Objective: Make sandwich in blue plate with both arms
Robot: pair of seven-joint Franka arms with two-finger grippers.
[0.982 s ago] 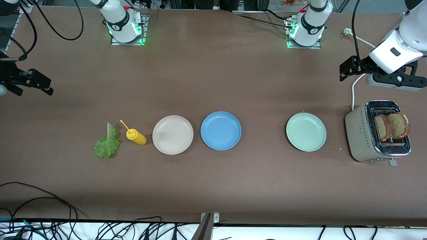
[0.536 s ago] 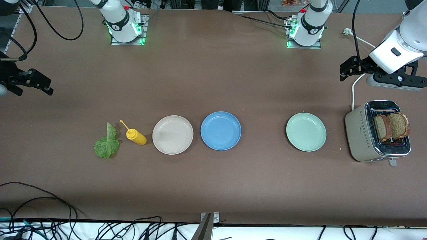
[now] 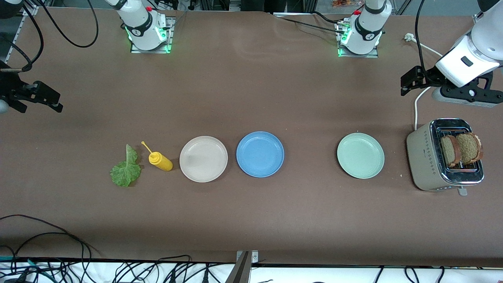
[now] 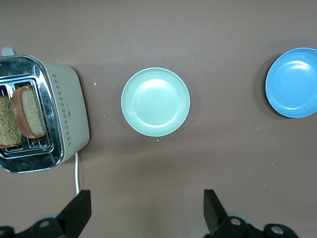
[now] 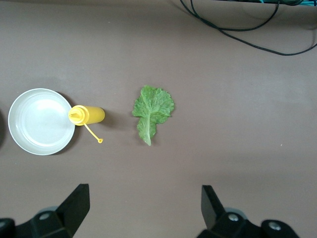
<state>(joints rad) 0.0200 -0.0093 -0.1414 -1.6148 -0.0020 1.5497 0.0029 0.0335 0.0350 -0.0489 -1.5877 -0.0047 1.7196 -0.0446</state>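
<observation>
The blue plate [image 3: 260, 154] [image 4: 292, 83] sits bare in the middle of the table. Two brown bread slices [image 3: 461, 149] [image 4: 20, 119] stand upright in the toaster's slots at the left arm's end. A green lettuce leaf [image 3: 125, 171] [image 5: 152, 111] lies flat on the table at the right arm's end. My left gripper [image 3: 410, 80] [image 4: 147, 213] hangs open and holds nothing, over bare table beside the toaster. My right gripper [image 3: 39, 98] [image 5: 144, 210] hangs open with nothing in it, over bare table by the leaf.
A beige-white plate [image 3: 203, 158] and a yellow squeeze bottle [image 3: 160, 161] lie between the leaf and the blue plate. A pale green plate [image 3: 360, 155] sits between the blue plate and the toaster [image 3: 426, 157]. The toaster's white cord [image 3: 415, 114] runs toward the bases.
</observation>
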